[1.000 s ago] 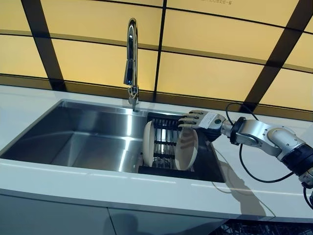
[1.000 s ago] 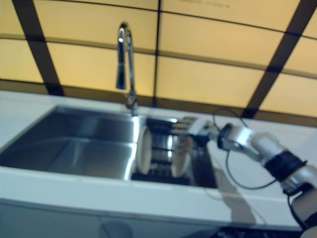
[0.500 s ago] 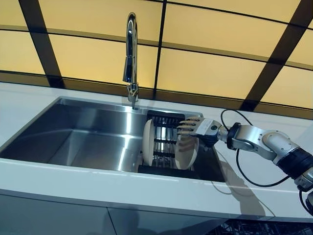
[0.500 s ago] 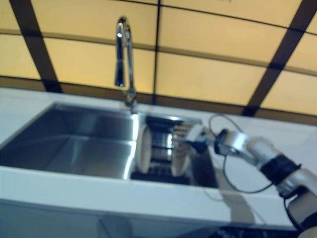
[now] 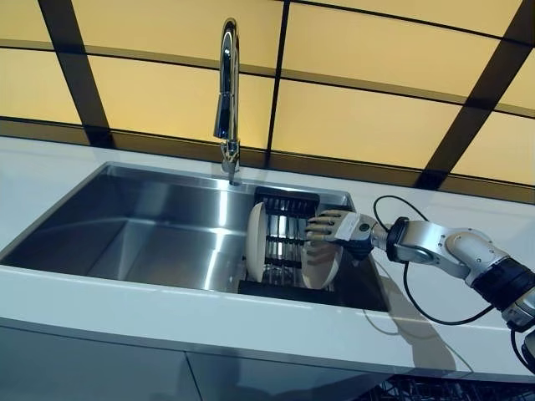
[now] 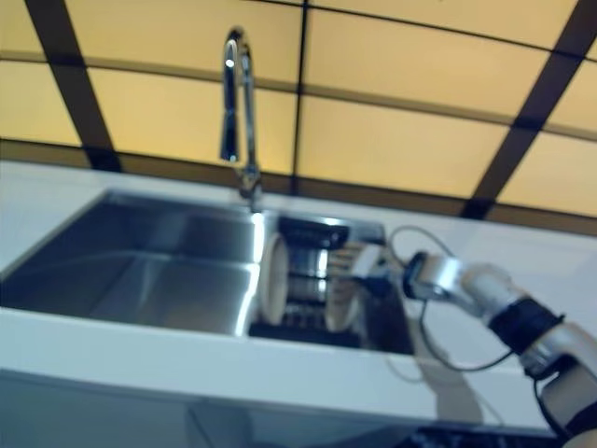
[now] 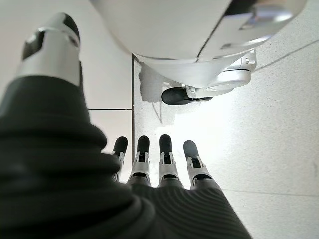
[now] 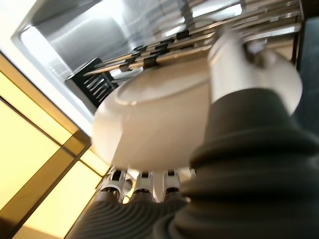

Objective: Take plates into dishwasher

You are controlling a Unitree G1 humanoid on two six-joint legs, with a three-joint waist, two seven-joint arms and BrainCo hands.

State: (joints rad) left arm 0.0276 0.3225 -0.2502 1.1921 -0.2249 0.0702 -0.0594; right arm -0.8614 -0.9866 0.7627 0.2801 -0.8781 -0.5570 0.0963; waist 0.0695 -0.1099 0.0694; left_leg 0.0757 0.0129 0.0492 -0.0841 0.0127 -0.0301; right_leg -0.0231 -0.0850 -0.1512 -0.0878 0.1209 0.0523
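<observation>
The right arm reaches in from the right, low across the bench's right end, wrist level. Its right hand (image 5: 336, 227) has fingers on one face of a plate (image 5: 320, 259) and thumb on the other. The left hand (image 7: 149, 172) hangs with fingers straight, pointing at the floor.

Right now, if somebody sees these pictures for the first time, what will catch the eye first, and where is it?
The right hand catches the eye first: it reaches into the steel sink, fingers and thumb either side of the nearer plate, which stands on edge in a dark rack. A second plate stands at the rack's other end, under the tall shiny faucet. The left hand hangs open over the floor.
</observation>
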